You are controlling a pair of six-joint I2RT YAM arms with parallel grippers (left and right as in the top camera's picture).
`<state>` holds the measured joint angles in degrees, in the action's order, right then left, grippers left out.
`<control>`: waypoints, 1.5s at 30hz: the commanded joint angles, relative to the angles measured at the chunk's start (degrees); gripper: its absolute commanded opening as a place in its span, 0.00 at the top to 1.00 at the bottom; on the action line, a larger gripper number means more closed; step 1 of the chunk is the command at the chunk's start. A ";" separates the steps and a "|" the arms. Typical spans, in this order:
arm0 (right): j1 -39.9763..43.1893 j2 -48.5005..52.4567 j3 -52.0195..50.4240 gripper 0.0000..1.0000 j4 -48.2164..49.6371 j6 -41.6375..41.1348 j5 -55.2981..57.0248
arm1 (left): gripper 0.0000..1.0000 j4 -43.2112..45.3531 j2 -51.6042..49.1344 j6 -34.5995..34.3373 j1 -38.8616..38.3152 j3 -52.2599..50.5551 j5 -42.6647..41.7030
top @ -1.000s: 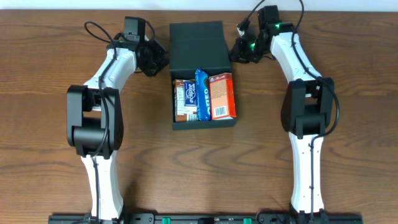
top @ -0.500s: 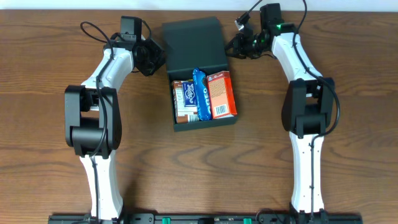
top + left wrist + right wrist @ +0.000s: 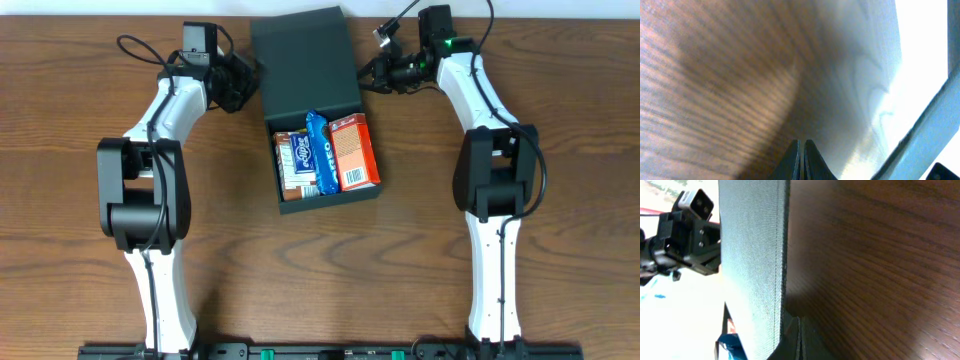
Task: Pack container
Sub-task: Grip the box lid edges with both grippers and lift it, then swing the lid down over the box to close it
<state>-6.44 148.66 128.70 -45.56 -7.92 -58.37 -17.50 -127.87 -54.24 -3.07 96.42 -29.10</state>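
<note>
The wooden bench [image 3: 80,250] carries the dark teal container [image 3: 330,200] at centre, towards the 12 o'clock edge. It stands open. Its flap lid [image 3: 305,60] is thrown back from the hinge and reaches towards 12 o'clock. Tray and lid together make one long shape whose axis runs roughly 12 to 6, skewed slightly to 11 and 5.

The tray holds four packets, all lengthwise along that axis. At 3 o'clock is an orange carton [image 3: 355,152], in the middle a blue Oreo packet [image 3: 320,152], and at 9 o'clock a brown-and-white packet [image 3: 292,165] with a blue Eclipse packet on it. The tray looks full, so I judge that closing the lid is what remains.

The lid lies between the two arms. It is at 3 o'clock from the left tool [image 3: 252,80] and at 9 o'clock from the right tool [image 3: 368,78]. Each sits at or just beside a side edge of the flap, neither clearly nearer than the other. The wrist views show both tools with fingers pressed together and nothing between them. The left tool [image 3: 802,157] hangs over bare wood with a teal edge off to one side. The right tool [image 3: 799,340] sits close against the lid's face [image 3: 752,255], though I cannot tell whether they touch. To close, the flap must swing over its hinge towards 6 o'clock.
</note>
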 commanded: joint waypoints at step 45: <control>2.23 -32.28 1.01 0.99 -18.78 18.75 5.62 | 0.94 8.31 21.73 21.64 3.76 0.20 -30.10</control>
<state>-3.33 121.21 128.86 -63.24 4.91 -60.88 -7.51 -108.40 -37.41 0.56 96.33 -58.28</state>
